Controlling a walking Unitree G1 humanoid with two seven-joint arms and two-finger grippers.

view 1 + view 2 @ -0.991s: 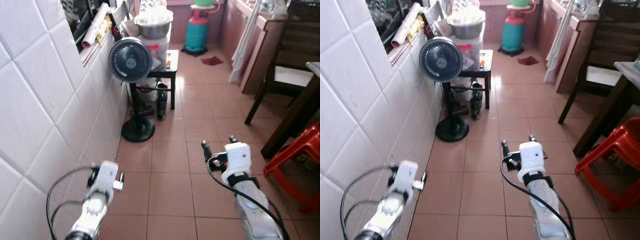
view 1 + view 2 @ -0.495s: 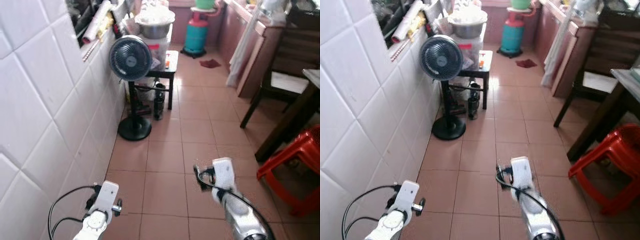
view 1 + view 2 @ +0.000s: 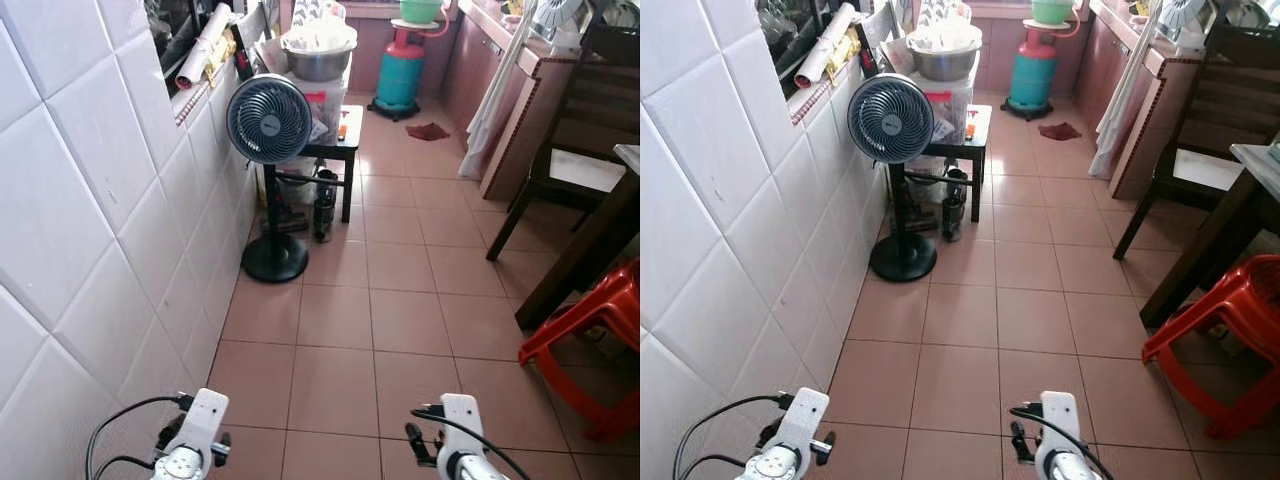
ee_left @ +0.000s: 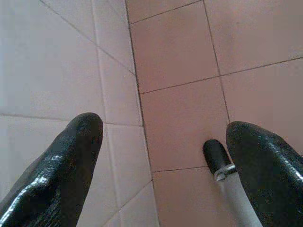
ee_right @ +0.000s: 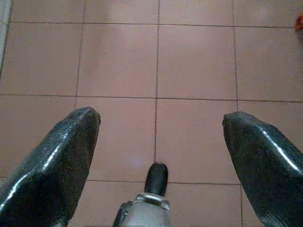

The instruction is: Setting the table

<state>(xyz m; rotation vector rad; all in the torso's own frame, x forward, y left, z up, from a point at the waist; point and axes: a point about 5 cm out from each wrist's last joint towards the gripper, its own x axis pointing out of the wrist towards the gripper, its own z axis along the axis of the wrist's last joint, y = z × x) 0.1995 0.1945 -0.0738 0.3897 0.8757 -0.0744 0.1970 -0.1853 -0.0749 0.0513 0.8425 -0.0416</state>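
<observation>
Hanging low with nothing held, the left gripper and right gripper had their fingers spread wide over the tiled floor. Ahead of both stood a pedestal fan; beyond the right gripper were a red stool and the dark table.

Glossy white wall tiles; matt terracotta floor tiles; shiny red plastic stool; metal bowl
</observation>
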